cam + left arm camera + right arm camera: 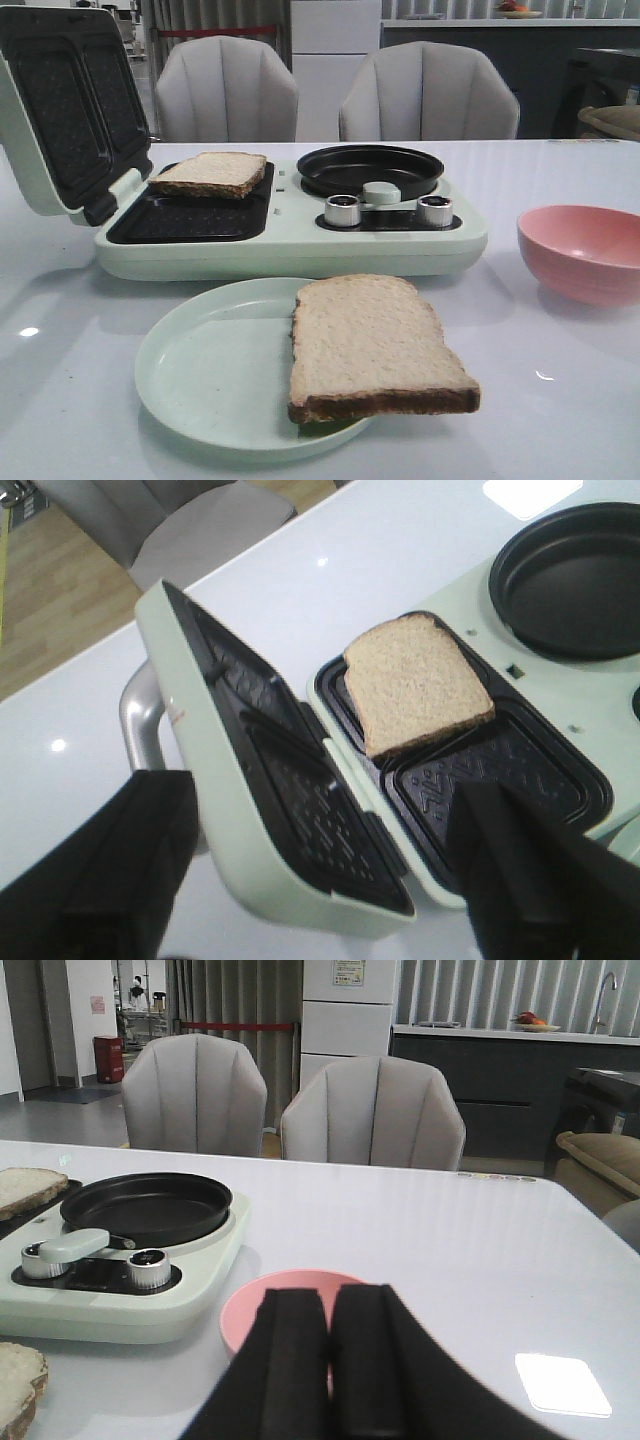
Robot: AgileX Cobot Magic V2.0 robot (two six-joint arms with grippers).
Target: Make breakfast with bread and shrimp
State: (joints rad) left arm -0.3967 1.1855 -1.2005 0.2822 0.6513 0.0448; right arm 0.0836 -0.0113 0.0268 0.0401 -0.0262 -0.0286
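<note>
One bread slice (pixel 212 172) lies in the far compartment of the open pale green sandwich maker (pixel 290 235); it also shows in the left wrist view (pixel 415 685). A second bread slice (pixel 372 345) lies on the pale green plate (pixel 200 370), overhanging its right rim. No shrimp shows; the inside of the pink bowl (pixel 585 250) is hidden. My left gripper (pixel 320 880) is open and empty above the maker's raised lid (pixel 260 770). My right gripper (pixel 330 1360) is partly open and empty just before the pink bowl (pixel 260 1305). Neither gripper shows in the front view.
A round black pan (pixel 370 170) sits on the maker's right side, with two silver knobs (pixel 342 210) and a pale green knob (pixel 382 192) in front. Two grey chairs (pixel 225 90) stand behind the white table. The lid (pixel 65 100) stands open at far left.
</note>
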